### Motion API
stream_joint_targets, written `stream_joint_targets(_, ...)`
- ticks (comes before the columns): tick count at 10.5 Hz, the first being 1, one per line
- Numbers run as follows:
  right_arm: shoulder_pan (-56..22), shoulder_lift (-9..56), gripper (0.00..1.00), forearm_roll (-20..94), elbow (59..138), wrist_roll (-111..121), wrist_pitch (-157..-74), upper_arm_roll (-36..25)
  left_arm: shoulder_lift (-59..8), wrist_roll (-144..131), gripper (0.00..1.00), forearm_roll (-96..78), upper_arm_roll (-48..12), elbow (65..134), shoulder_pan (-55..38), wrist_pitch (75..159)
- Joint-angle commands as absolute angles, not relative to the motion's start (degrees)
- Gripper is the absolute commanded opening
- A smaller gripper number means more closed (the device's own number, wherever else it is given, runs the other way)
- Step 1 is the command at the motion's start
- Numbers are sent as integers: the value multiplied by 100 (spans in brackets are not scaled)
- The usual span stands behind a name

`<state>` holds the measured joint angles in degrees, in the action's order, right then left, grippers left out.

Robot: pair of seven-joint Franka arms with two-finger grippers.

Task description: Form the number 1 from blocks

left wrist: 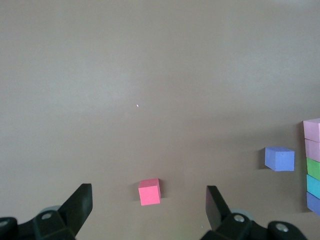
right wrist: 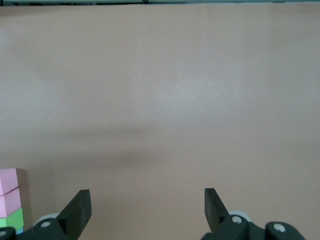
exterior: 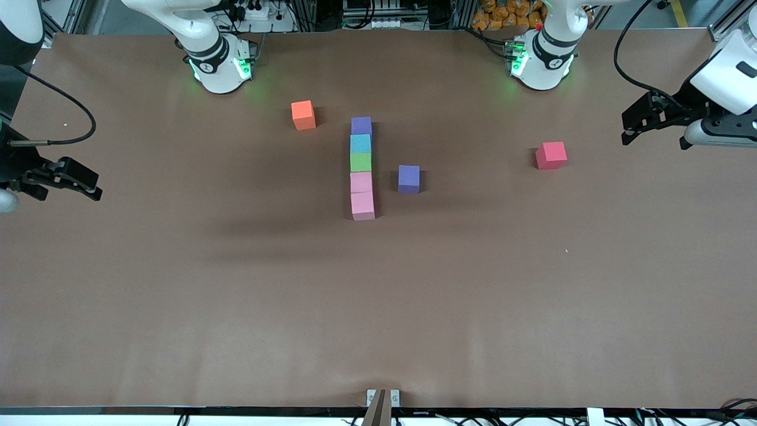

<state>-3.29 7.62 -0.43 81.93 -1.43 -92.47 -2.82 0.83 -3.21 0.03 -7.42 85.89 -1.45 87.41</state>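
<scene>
Stem of the 1 looks done: five blocks touching in a straight column mid-table, purple block [exterior: 361, 125] farthest, then light blue block [exterior: 360, 144], green block [exterior: 361, 162], two pink blocks [exterior: 362, 194] nearest. Second purple block [exterior: 408, 178] sits loose just beside the column toward the left arm's end, maybe the flag still to place. Orange block [exterior: 303, 115] and red block [exterior: 551, 155] lie well apart. Left gripper [left wrist: 149, 207] and right gripper [right wrist: 147, 210] both spread, empty, waiting over the table [exterior: 378, 307] ends. Plenty of open room.

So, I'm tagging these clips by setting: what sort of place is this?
Most likely a robotics lab. Two arm bases are bolted along a brown-covered table, the left gripper and right gripper wait open at its ends, and cables and metal framing line the edge.
</scene>
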Motion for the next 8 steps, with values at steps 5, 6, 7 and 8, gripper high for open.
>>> stream_joint_targets(5, -238, 659, 100, -114, 8235, -53, -8868, -246, 70, -211, 100, -141, -729, 8490, -132, 8622)
stream_joint_targets(6, -237, 711, 100, -97, 8227, -53, -8877, -237, 70, -202, 100, -141, -721, 8490, -132, 8622)
stream_joint_targets(7, -220, 755, 100, -53, 8218, -44, -8903, -246, 70, -202, 100, -141, -721, 8490, -123, 8622)
stream_joint_targets(8, -115, 756, 100, -35, 8235, -53, -8903, -237, 70, -202, 100, -141, -721, 8490, -123, 8622)
